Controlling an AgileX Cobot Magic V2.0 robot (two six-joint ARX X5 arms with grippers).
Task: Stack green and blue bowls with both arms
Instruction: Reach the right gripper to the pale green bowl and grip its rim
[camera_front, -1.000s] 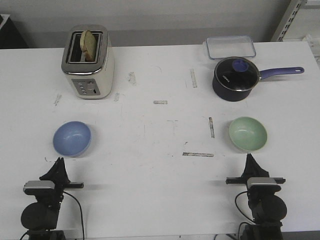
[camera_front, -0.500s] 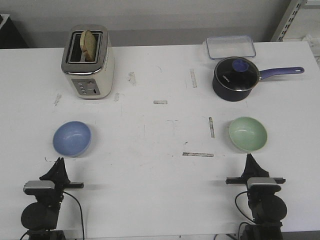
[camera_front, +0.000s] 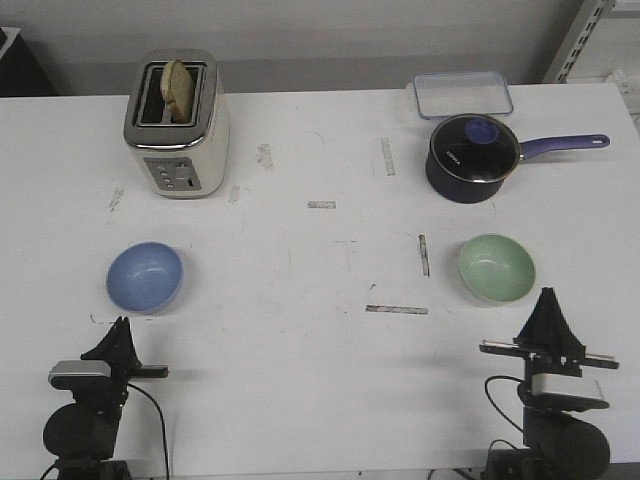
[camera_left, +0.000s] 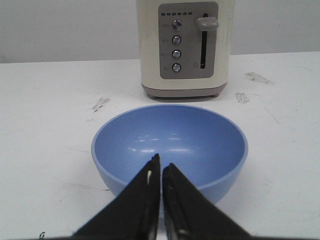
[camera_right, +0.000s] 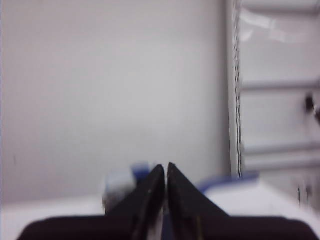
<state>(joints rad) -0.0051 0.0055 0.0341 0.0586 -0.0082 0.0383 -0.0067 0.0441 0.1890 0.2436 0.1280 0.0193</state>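
The light blue bowl (camera_front: 145, 277) sits upright on the white table (camera_front: 300, 340) at the near left. It is in the middle of the left wrist view (camera_left: 200, 140). My left gripper (camera_front: 119, 324) is shut and empty, just short of the bowl's near rim (camera_left: 161, 167). The pale green bowl (camera_front: 496, 266) sits upright at the near right. My right gripper (camera_front: 549, 293) is shut and empty, raised just to the near right of the green bowl. The right wrist view (camera_right: 165, 166) is blurred and shows the back wall; the green bowl is out of that view.
A cream toaster (camera_front: 177, 125) with a bread slice stands at the far left, also in the left wrist view (camera_left: 180, 47). A dark navy saucepan (camera_front: 472, 157) with a long handle and a clear lidded container (camera_front: 461, 94) stand at the far right.
My right arm has shifted right and tilted its gripper upward, so its camera faces the back wall. The left arm and both bowls have not moved.
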